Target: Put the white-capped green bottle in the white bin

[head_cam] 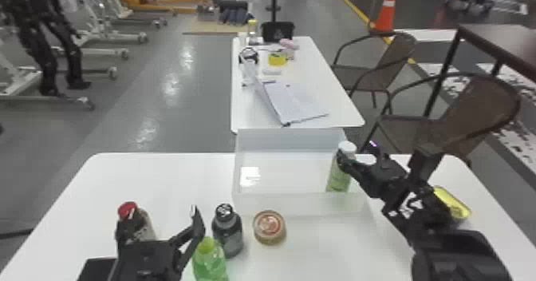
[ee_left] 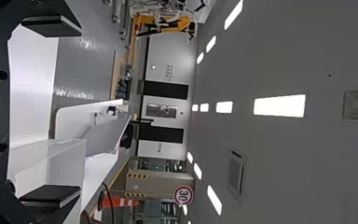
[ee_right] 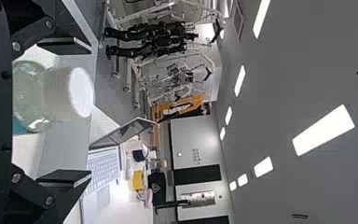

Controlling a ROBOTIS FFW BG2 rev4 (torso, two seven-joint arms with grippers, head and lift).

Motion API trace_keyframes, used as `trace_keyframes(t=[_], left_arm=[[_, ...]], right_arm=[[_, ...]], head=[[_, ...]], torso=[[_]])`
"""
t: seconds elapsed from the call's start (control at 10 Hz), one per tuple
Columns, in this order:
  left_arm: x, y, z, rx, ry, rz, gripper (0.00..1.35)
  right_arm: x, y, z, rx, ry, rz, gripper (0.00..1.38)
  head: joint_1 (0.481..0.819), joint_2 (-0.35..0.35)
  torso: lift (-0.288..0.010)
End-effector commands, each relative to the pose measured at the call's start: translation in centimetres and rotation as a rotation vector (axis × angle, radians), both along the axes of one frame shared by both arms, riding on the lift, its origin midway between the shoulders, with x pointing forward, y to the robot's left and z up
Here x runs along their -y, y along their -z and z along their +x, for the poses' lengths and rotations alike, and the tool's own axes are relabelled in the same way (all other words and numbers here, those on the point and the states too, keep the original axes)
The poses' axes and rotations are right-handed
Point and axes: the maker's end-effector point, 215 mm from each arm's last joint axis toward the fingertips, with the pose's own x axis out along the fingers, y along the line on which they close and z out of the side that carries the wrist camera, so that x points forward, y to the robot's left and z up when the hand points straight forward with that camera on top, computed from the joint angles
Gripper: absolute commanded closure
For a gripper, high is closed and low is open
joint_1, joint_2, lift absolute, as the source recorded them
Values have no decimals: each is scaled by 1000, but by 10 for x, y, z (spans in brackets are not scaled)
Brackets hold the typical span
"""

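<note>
My right gripper (ee_right: 91, 111) is at the right end of the white bin (head_cam: 299, 203), its two fingers spread wide with nothing pinched between them. The white-capped green bottle (head_cam: 338, 179) stands upright inside the bin, near its right wall, with its cap pointing at the ceiling. It lies in the opening between my fingers, closer to the left one than the right; whether that left finger brushes it I cannot tell.

So the bottle looks placed, and I judge the task all but done. What counts now is that long axis: it runs straight up, so I should draw back level toward my own side, fingers kept wide, bearing slightly right of the bin so the nearer finger doesn't catch the cap and tip the bottle over.

My right arm is by far the nearer. My left gripper (ee_left: 80, 111) waits on the near left side of the bin, wide apart and empty, among the red-capped bottle (head_cam: 145, 227), the dark bottle (head_cam: 228, 234) and the green-capped bottle (head_cam: 209, 262). The round jar (head_cam: 269, 227) sits just before the bin; the yellow tin (head_cam: 451, 203) lies off its right side.
</note>
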Motion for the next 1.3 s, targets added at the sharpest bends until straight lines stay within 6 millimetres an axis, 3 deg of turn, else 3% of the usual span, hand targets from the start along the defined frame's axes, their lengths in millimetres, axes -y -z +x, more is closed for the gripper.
trace_keyframes(t=[0.0,0.4,0.8,0.9,1.2], left_arm=[[0,0,0,0,-1,-2,111],[1,0,0,2,-1,-1,111],[-4,2,-2,0,-11,1,111],[-5,2,-3,-2,-14,3,111],[-4,2,-2,-1,-14,12,111]], right_arm=[[1,0,0,2,1,2,317],[7,-8,-9,26,34,17,315],[45,-4,-84,-9,225,2,309],[44,6,-105,-35,236,-4,308],[40,3,-148,-60,253,-4,308]], head=[[549,0],[549,0],[549,0],[549,0],[549,0]], torso=[[-100],[-100],[-100],[-100],[-100]])
